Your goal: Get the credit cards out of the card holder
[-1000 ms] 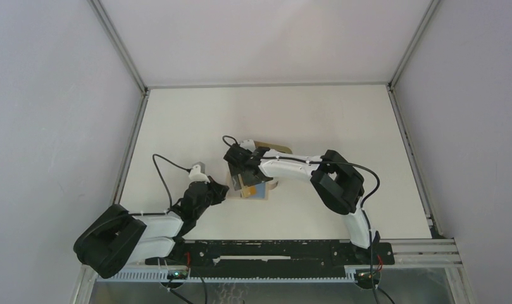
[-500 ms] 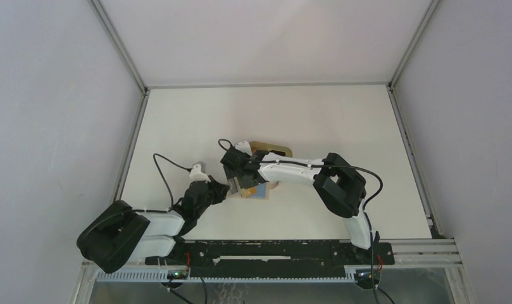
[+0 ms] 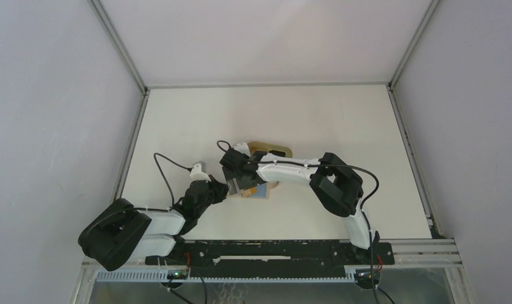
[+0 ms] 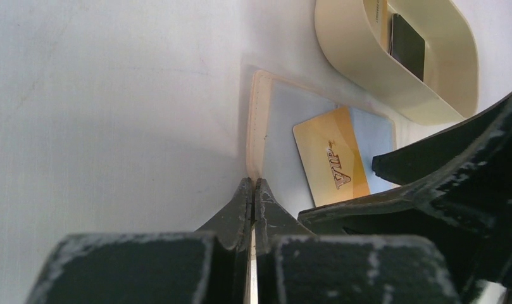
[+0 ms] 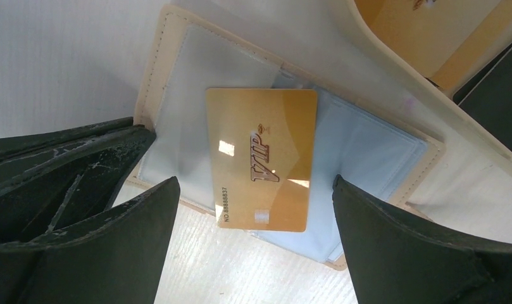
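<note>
The tan card holder (image 5: 153, 69) lies open on the table, its clear and light blue sleeves facing up. A gold card marked VIP (image 5: 261, 158) lies on top of the sleeves. My right gripper (image 5: 255, 190) hangs open just above it, one finger on each side of the card and neither touching it. My left gripper (image 4: 253, 185) is shut on the holder's tan edge (image 4: 259, 120), pinning it. From above, the holder (image 3: 258, 192) sits under the right gripper, with the left gripper (image 3: 220, 190) at its left edge.
An oval tan tray (image 4: 367, 69) stands right behind the holder, also seen from above (image 3: 273, 151). Inside it lie a black card (image 4: 407, 44) and a gold card (image 5: 430, 25). Grey walls enclose the white table on three sides.
My right gripper has shifted a little left over the holder. The left gripper has kept its hold in place.
</note>
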Available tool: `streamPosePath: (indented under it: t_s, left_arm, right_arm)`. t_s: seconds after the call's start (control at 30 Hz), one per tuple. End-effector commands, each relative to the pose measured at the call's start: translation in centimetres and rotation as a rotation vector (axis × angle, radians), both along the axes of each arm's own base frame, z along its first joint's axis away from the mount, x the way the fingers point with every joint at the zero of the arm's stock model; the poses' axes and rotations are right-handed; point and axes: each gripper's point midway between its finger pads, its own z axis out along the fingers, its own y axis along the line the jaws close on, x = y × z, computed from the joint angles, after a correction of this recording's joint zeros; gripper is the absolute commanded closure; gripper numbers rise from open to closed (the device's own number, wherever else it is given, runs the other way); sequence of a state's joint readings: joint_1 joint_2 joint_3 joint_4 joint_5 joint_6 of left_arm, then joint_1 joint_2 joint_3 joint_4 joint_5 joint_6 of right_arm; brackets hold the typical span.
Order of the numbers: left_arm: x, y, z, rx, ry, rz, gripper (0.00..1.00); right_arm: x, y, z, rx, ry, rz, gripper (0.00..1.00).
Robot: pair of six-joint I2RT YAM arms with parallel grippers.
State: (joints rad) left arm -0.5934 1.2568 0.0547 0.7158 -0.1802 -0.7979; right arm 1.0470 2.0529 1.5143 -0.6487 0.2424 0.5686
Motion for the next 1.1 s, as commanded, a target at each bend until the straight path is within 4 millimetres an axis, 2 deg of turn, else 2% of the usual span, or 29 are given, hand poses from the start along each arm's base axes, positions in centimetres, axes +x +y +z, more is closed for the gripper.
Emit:
streamPosePath:
  t_s: [0.0,0.37,0.63,1.07]
  left_arm:
    - [-2.9,1.8,-4.2,0.122,0.161,-0.014,1.0]
    - [-2.9,1.8,-4.2,0.122,0.161,-0.013,1.0]
    - [-2.9,1.8,-4.2,0.123,0.162,-0.013,1.0]
    - [-2.9,1.9,-4.3,0.122,0.162,-0.011,1.0]
  right_arm:
    - [0.8,1.6,0.4,0.034,-0.019,0.019,0.0]
    - [1.9,0.9,-0.2,0.02,-0.023,-0.005,0.03]
    - [1.1,0.3,-1.4,-0.005,0.004,0.007,0.14]
    - [0.4,-0.2,-1.8,-0.035,-0.006,0.038,0.36]
